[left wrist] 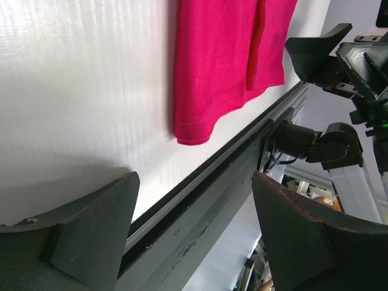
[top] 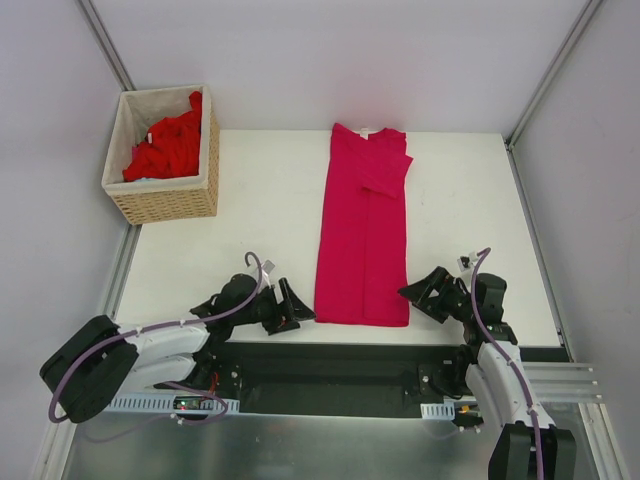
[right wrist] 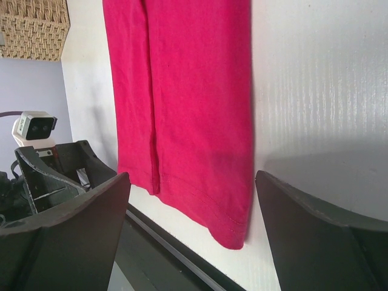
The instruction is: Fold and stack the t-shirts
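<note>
A magenta t-shirt lies flat mid-table, folded lengthwise into a long strip, with its hem at the near edge and a white neck label at the far end. Brighter red t-shirts are bunched in the wicker basket. My left gripper is low beside the hem's left corner, open and empty. In the left wrist view that gripper is a short way from the shirt's corner. My right gripper is open at the hem's right corner. The right wrist view shows the hem corner between the fingers of the right gripper, ungripped.
The woven basket stands at the table's far left corner and shows in the right wrist view. A dark rail runs along the near table edge just in front of the hem. White walls enclose the table.
</note>
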Robot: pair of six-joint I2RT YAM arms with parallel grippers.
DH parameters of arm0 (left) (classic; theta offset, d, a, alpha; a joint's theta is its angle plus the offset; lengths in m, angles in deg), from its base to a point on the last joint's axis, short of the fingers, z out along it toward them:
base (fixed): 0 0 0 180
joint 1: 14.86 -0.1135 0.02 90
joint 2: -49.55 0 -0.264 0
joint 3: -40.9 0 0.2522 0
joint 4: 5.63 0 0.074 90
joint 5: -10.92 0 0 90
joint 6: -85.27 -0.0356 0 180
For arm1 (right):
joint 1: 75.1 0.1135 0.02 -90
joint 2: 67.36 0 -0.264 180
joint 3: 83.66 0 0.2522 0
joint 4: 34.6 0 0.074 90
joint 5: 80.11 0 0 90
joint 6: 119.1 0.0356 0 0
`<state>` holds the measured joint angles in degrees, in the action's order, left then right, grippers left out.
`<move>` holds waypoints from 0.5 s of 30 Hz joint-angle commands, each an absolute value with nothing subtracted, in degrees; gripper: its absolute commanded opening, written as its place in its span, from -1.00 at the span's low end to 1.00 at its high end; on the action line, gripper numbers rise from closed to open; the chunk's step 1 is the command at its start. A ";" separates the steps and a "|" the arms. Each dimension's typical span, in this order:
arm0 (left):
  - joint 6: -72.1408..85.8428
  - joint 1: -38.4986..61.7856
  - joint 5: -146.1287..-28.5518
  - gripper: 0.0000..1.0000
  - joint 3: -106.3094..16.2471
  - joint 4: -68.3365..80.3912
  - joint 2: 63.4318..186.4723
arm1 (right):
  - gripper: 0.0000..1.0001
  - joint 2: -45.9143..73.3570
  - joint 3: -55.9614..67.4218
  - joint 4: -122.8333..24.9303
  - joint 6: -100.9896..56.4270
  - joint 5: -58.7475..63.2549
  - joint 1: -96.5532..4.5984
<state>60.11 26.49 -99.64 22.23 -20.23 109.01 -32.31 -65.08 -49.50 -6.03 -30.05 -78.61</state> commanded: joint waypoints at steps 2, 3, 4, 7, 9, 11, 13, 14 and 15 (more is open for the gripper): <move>56.71 28.21 -94.12 0.51 19.50 -11.21 114.32 | 0.77 -32.99 -64.28 -49.15 -6.42 -31.15 -78.88; 56.71 28.30 -93.85 0.48 19.23 -10.77 114.84 | 0.77 -33.17 -64.28 -49.23 -6.51 -31.15 -78.88; 56.62 28.30 -93.67 0.47 18.97 -10.50 115.89 | 0.78 -33.43 -64.28 -49.41 -6.51 -31.06 -78.88; 56.44 28.21 -92.79 0.43 18.00 -10.15 118.18 | 0.77 -33.35 -64.28 -49.41 -6.60 -31.06 -78.88; 56.18 28.21 -92.70 0.37 17.38 -10.76 119.06 | 0.77 -33.08 -64.28 -49.24 -6.60 -31.15 -78.88; 56.27 28.21 -92.35 0.35 17.03 -11.12 119.77 | 0.78 -33.17 -64.28 -49.32 -6.51 -31.15 -78.88; 56.35 28.21 -92.17 0.27 16.94 -11.64 120.47 | 0.77 -33.52 -64.28 -49.50 -6.51 -31.15 -78.88; 56.53 28.21 -92.09 0.26 16.94 -11.99 120.65 | 0.77 -33.52 -64.28 -49.50 -6.60 -31.06 -78.88; 56.62 28.12 -92.09 0.23 17.03 -12.34 121.17 | 0.78 -33.52 -64.28 -49.41 -6.51 -31.06 -78.88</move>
<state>59.19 27.93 -97.41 15.91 -18.65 118.52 -32.90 -65.08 -49.55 -6.03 -30.05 -78.61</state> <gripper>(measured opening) 0.634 0.886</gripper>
